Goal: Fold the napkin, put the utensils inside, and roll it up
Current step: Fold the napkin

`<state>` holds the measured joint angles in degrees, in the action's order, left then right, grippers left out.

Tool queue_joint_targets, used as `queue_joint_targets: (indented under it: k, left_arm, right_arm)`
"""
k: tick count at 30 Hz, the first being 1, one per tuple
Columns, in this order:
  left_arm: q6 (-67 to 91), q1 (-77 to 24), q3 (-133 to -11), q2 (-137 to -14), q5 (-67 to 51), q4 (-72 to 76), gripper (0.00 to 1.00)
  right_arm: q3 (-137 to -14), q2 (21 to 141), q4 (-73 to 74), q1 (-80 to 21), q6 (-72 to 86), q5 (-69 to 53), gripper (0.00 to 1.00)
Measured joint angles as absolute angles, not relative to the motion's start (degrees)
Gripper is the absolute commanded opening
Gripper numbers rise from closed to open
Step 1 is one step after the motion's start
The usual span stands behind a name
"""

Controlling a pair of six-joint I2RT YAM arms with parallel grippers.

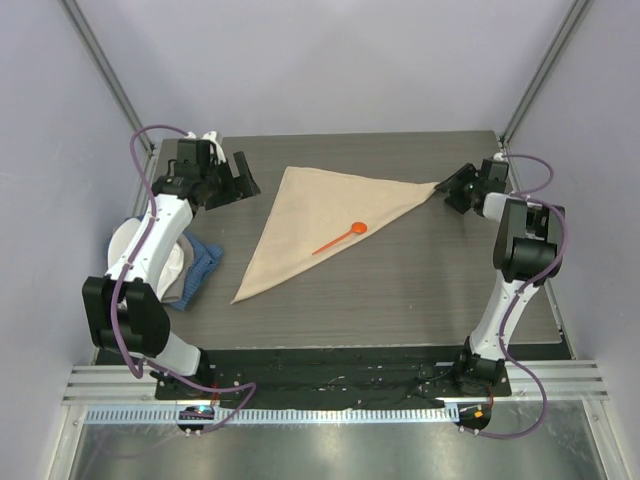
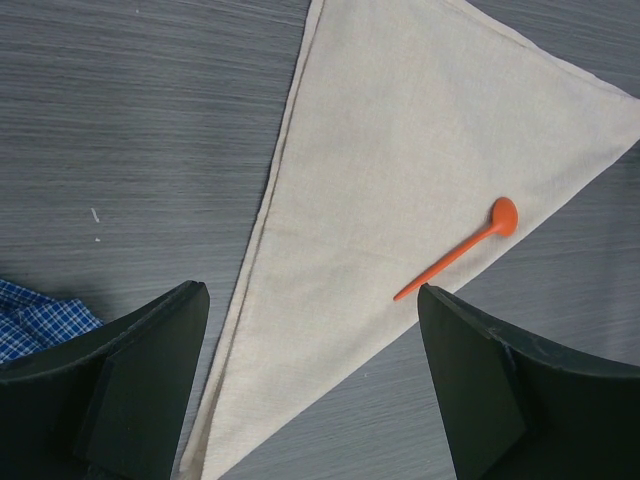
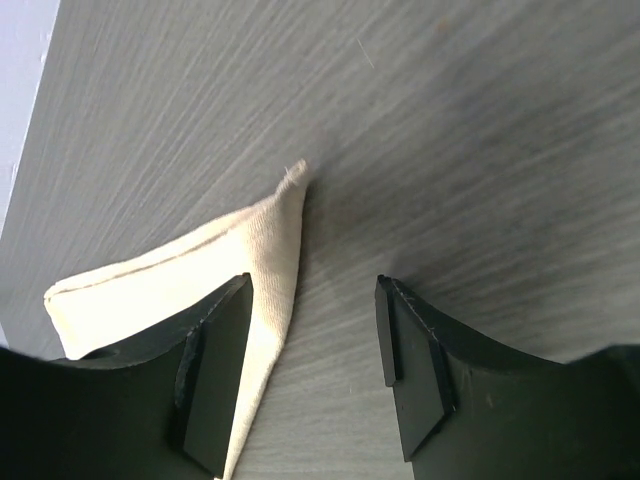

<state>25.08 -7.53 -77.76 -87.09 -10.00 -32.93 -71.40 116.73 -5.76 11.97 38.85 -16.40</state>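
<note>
The beige napkin (image 1: 320, 215) lies folded into a triangle on the dark table; it also shows in the left wrist view (image 2: 400, 170) and its right corner in the right wrist view (image 3: 200, 270). One orange utensil, a spoon (image 1: 340, 238), lies on it near the lower edge, also in the left wrist view (image 2: 460, 250). My left gripper (image 1: 243, 177) is open and empty, above the table left of the napkin's top corner. My right gripper (image 1: 455, 188) is open and empty, right at the napkin's right tip. No other utensil is in view.
A blue checked cloth (image 1: 200, 272) and a white plate (image 1: 125, 245) lie at the table's left edge beside the left arm; the cloth's corner shows in the left wrist view (image 2: 40, 315). Grey enclosure walls stand close on both sides.
</note>
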Motion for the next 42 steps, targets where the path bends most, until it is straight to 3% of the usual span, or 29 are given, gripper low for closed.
queue_joint_targets:
  k: [31, 42]
  left_arm:
    - [25.1, -7.5, -77.8, -87.2, -10.1, -32.9, 0.91]
    - [25.1, -7.5, -77.8, -87.2, -10.1, -32.9, 0.91]
  right_arm:
    - [-80.8, 125.4, -6.8, 12.0, 35.5, -18.2, 0.25]
    - [-81.4, 126.4, -7.6, 11.9, 37.2, -18.9, 0.04]
